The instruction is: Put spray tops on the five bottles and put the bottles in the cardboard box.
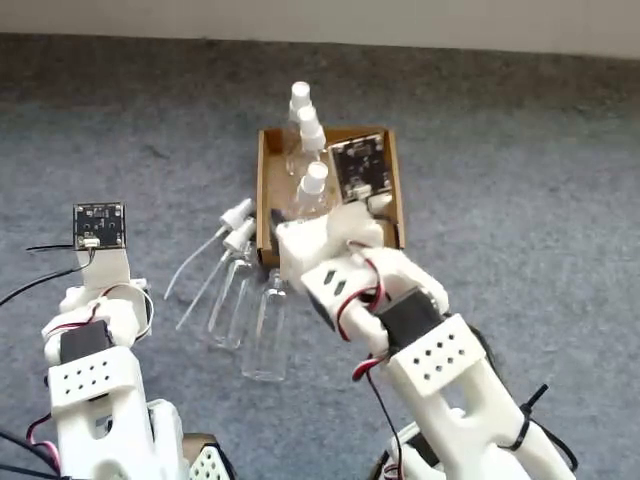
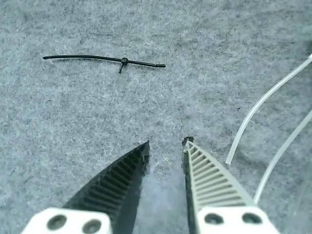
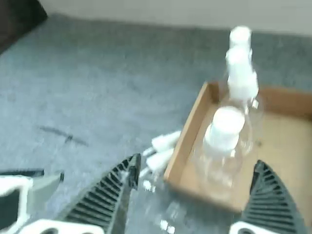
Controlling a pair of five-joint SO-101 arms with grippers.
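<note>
We're counting five bottles total: three capped bottles (image 1: pixel 300 100) (image 1: pixel 311 130) (image 1: pixel 315 185) in the box, two uncapped bottles (image 1: pixel 228 295) (image 1: pixel 268 325) on the tabletop (image 1: pixel 520 200). We're seeing one cardboard box (image 1: pixel 266 190). We're also logging two loose spray tops (image 1: pixel 237 213) (image 1: pixel 240 236), one black cable tie (image 2: pixel 105 59), and two hands: left hand (image 2: pixel 165 144), right hand (image 3: pixel 195 163).

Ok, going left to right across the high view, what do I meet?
From the left: left arm → spray tops → capped bottles → box, right wall. Skipped the bare bottles: they overlap the tops and box.
</note>
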